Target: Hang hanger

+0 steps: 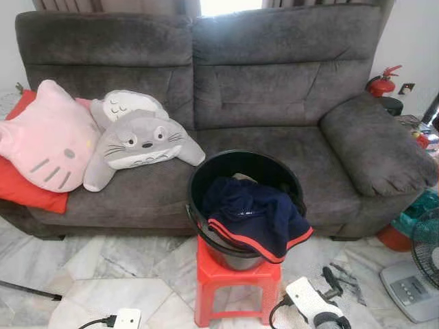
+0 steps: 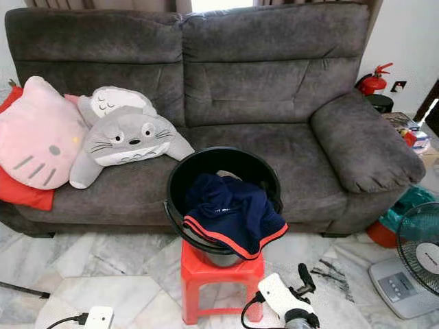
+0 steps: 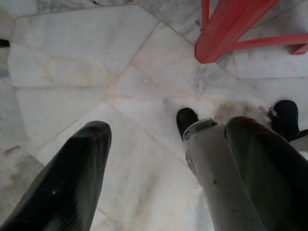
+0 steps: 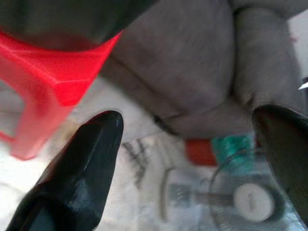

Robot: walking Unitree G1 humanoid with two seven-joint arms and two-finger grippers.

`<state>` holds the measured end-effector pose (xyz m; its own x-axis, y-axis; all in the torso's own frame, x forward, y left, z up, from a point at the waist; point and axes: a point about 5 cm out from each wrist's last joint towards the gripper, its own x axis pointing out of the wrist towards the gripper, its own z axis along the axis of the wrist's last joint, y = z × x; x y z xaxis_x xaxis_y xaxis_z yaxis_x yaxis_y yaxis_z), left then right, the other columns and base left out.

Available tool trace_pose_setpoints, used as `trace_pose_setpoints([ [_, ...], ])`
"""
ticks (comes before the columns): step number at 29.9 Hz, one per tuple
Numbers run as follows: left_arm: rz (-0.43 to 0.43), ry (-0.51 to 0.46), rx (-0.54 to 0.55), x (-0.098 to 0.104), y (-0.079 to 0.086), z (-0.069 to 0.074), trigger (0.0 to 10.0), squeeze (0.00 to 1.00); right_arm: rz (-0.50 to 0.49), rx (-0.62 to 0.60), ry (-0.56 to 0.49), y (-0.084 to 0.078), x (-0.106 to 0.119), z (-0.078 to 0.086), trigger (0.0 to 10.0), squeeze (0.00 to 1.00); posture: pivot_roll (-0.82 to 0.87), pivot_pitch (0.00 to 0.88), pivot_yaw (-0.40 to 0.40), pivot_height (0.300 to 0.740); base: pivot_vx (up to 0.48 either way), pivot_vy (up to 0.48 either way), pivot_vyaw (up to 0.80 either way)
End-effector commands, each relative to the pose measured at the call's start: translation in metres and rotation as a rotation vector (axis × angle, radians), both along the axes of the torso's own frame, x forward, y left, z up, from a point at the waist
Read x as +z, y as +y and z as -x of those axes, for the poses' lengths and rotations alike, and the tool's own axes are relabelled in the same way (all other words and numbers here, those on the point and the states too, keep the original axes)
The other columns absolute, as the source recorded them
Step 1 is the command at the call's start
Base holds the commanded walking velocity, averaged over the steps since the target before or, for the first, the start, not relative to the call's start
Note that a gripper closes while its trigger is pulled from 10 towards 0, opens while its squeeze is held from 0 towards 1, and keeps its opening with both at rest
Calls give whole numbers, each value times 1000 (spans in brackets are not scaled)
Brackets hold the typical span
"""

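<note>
We record a round black plastic bucket (image 1: 245, 179) standing on a red plastic stool (image 1: 236, 282), directly in front of the sofa. It holds a navy garment with red and white trim (image 1: 255, 218), which spills over the rim at the bucket's 5 o'clock side. A pale item lies beneath it, too hidden to identify. We cannot make out a hanger in any view.

The floor is white marble laid in irregular slabs (image 1: 137, 274). Behind the bucket stands a dark grey fabric two-seat sofa (image 1: 274, 103). At the sofa's 9 o'clock end rest a pink cat-face cushion (image 1: 48, 140), leaning on a red cushion (image 1: 27, 192), and just beside it a grey and white plush creature (image 1: 140, 144). At 3 o'clock of the sofa we note a red fire extinguisher (image 1: 383, 82) against the wall, and at 4 o'clock a white floor fan (image 1: 418, 267) on the marble. A white part of our left arm shows at the stool's 8 o'clock.

The right gripper (image 4: 192, 163) hangs low at the stool's 4 o'clock, its two black fingers (image 4: 82, 163) spread wide, holding nothing. The left gripper (image 3: 163, 168) points down at the marble, fingers (image 3: 72, 178) likewise well apart and empty, with a stool leg beyond them.
</note>
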<state>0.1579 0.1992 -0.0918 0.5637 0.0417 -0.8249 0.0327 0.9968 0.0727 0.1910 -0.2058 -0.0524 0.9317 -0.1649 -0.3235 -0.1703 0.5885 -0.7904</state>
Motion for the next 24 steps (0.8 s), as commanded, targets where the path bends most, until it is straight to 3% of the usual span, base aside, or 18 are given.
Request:
trace_pose_setpoints([
  [1, -24, 24, -10, -1, 6, 6, 10000, 0, 51, 117, -293, -21, 54, -7, 10000, 0, -127, 0, 25, 740, 0, 0, 0],
  [2, -24, 24, -10, -1, 6, 6, 10000, 0, 71, 148, -340, -24, 66, -6, 10000, 0, -127, 0, 25, 740, 0, 0, 0],
  [9, -19, 23, -11, -2, 5, 6, 10000, 0, 152, 205, -446, -20, 82, -18, 10000, 0, -126, 0, 24, 740, 0, 0, 0],
  [12, -15, 28, -11, -2, 4, 7, 10000, 0, 149, 210, -415, -16, 81, -15, 10000, 0, -125, 0, 17, 740, 0, 0, 0],
  [17, -10, 36, -10, -3, 4, 9, 10000, 0, 72, 246, -256, -6, 71, -7, 10000, 0, -123, 0, 16, 740, 0, 0, 0],
  [24, -16, 36, -11, -3, 6, 9, 10000, 0, 77, 247, -245, -6, 68, -10, 10000, 0, -123, 0, 17, 740, 0, 0, 0],
])
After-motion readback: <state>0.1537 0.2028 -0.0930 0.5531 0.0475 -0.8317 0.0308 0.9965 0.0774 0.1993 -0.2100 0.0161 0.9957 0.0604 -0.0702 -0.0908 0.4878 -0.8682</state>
